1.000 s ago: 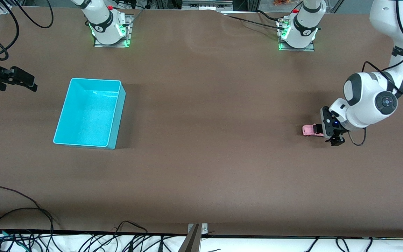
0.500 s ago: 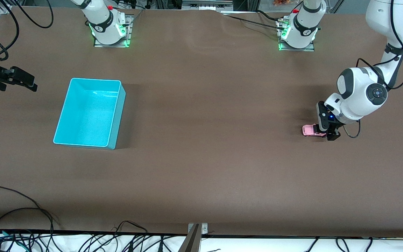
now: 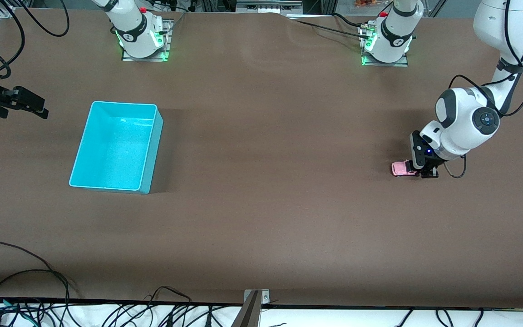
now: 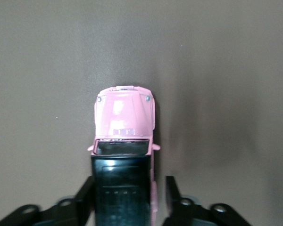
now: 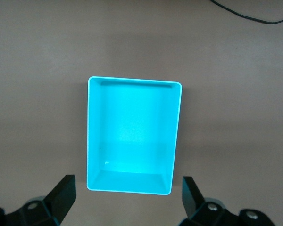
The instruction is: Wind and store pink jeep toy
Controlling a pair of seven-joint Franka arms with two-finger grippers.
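Pink jeep toy [image 4: 125,123] unlabelled, straddled by left gripper [image 4: 130,194].

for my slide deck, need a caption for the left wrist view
Left end effector closing on the pink jeep toy on the brown table.

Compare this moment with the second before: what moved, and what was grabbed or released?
The left gripper slid in along the table over the rear of the pink toy car and began closing on it; the car stayed on the table. The cyan bin is unmoved and empty, and the right gripper waits open, up above the bin.
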